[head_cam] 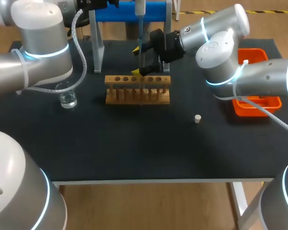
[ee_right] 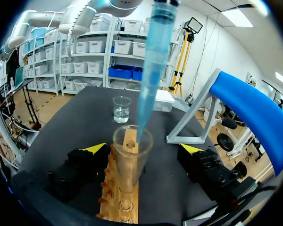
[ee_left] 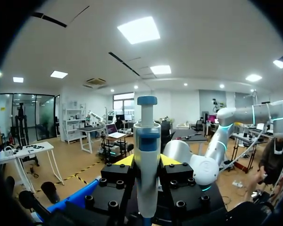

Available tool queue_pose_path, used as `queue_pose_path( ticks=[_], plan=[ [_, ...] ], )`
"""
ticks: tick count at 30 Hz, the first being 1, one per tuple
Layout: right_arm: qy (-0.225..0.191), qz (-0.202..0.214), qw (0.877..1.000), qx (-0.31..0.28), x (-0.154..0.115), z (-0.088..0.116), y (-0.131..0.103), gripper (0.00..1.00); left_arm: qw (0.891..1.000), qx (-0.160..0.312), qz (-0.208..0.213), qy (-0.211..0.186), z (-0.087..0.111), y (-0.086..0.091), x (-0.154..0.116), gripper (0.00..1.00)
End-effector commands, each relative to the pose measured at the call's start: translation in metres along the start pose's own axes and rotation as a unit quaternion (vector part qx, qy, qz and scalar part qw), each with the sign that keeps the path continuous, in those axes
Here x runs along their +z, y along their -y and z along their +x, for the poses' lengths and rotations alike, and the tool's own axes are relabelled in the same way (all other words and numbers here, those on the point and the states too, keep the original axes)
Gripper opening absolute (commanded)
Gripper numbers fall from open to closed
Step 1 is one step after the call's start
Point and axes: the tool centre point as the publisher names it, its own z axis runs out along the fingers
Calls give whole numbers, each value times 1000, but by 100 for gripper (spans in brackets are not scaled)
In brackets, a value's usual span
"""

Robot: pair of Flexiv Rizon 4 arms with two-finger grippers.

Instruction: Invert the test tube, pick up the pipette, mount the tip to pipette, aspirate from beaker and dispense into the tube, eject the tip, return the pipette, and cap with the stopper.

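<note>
My left gripper (ee_left: 147, 162) is shut on the white and blue pipette (ee_left: 147, 155), holding it upright above the wooden rack (head_cam: 138, 89). The pipette's blue tip (ee_right: 150, 66) points down into the mouth of a clear test tube (ee_right: 131, 160) that stands upright in the rack. My right gripper (head_cam: 137, 61) is open, with one yellow-tipped finger on each side of the tube and a gap to both. A glass beaker (head_cam: 67, 96) with some clear liquid stands left of the rack. The small pale stopper (head_cam: 198, 119) lies on the black table, right of the rack.
An orange tray (head_cam: 257, 103) sits at the table's right edge, under my right arm. A blue-topped stand (head_cam: 129, 10) on grey legs rises behind the rack. The beaker (ee_right: 121, 109) stands beyond the rack's far end in the right wrist view.
</note>
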Motion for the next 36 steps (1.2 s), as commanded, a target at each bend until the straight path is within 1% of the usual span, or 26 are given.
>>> queue_pose_path(
  ticks=[1,11,21,26,36],
  plan=[
    [-1,1,1000,0,0,-1,0,100,1000,2,12,3,-1,-3,1,0],
    [-1,1,1000,0,0,-1,0,100,1000,5,21,3,-3,-3,1,0],
    [-1,1,1000,0,0,-1,0,100,999,4,38,-8,-3,-3,0,0],
    [-1,1,1000,0,0,-1,0,100,999,-1,35,-15,-1,-4,0,0],
    [-1,1,1000,0,0,-1,0,100,1000,-8,11,-18,4,-6,0,0]
  ],
)
